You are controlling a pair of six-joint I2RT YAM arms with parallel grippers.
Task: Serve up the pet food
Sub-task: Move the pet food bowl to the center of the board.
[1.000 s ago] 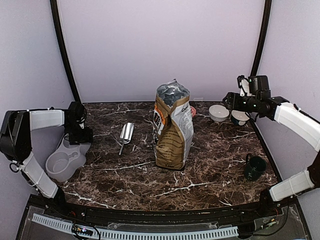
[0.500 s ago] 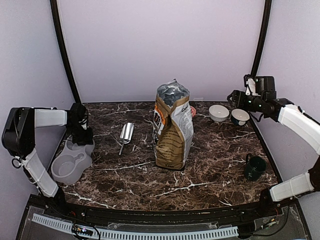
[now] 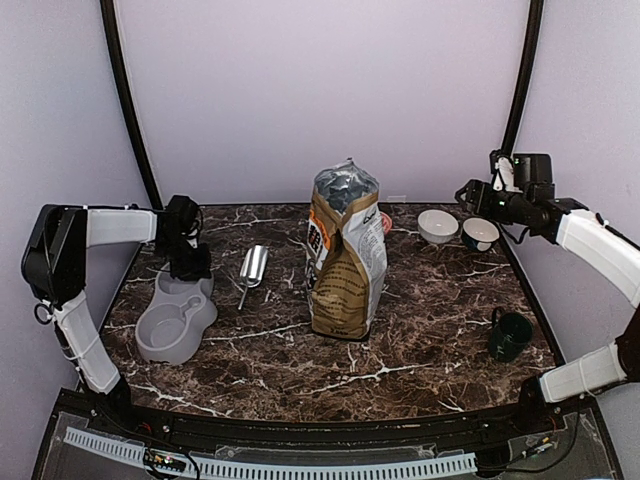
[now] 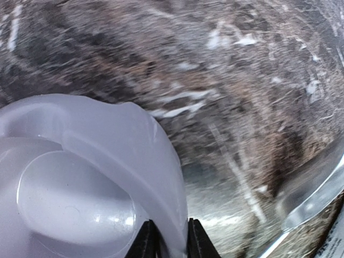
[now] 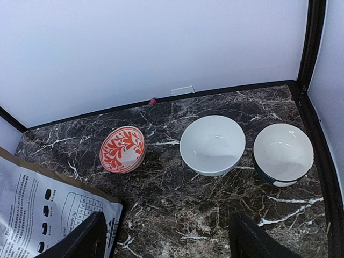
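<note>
Landmark: a tall brown-and-orange printed dog-food bag (image 3: 345, 255) is being shown upright at the middle of the dark marble tabletop (image 3: 420, 350).
Left gripper (image 4: 172, 239): the rim of a grey plastic double bowl (image 3: 175, 320) is being pinched between its jaws, well to the left of the bag.
Right gripper (image 5: 167, 236): its jaws are being held spread wide with nothing between them, behind and to the right of the bag.
Pet food: no loose kibble is being shown; whether any is lying inside the bag cannot be told.
Metal scoop (image 3: 252, 268): it is lying between the bag and the double bowl.
Small bowls: a red-patterned bowl (image 5: 122, 149), a plain white bowl (image 5: 212, 145) and a white-lined dark bowl (image 5: 283, 153) are being shown in a row behind and to the right of the bag.
Dark green mug (image 3: 510, 335): it is standing to the right of the bag, nearer the front.
</note>
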